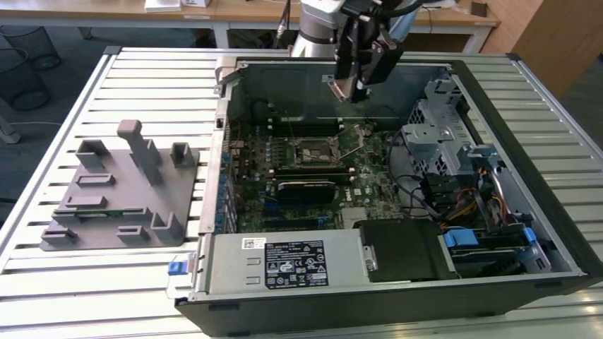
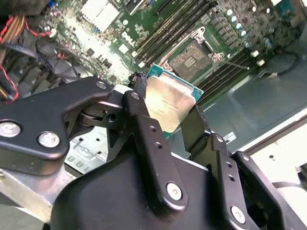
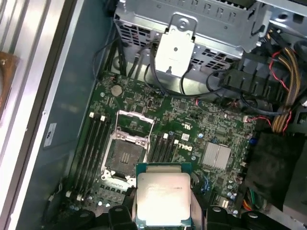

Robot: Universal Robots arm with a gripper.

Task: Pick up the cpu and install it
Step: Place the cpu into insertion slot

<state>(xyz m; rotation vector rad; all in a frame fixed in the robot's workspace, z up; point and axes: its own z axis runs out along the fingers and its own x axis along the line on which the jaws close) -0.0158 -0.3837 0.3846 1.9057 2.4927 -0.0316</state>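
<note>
- Exterior view: slatted metal table (image 1: 113, 78), ribbed and pale grey.
- On it, toward the exterior view's left, a grey moulded fixture (image 1: 113, 205) with upright posts and rectangular pockets.
- Beside that, an open tower case (image 1: 527, 162) of dark sheet metal lies on its side. Inside is a green motherboard (image 1: 311, 176).
- The silver-white arm (image 1: 315, 28) reaches in from the far edge. Its black gripper (image 1: 356, 90) points down, hanging over the far part of the case, above the cpu socket (image 1: 314, 150).
- Second wrist view: the cpu (image 2: 169, 103) is a flat square with a matt silver top and a thin green rim. It is pinched at two opposite edges between the black, screw-studded fingers (image 2: 146, 132).
- The claw is closed on the chip, which is tilted and held in the air, clear of the board.
- The socket has a dark contact bed ringed by a bright metal frame.
- First wrist view: the cpu is at the fingertips, over the motherboard and near the socket but not seated in it.
- The socket's load plate (image 3: 135, 125) is hinged up.
- A ribbed silver heatsink (image 3: 216, 155), a perforated steel drive cage (image 3: 206, 28) and red and yellow cables (image 3: 283, 96) lie further along the case.
</note>
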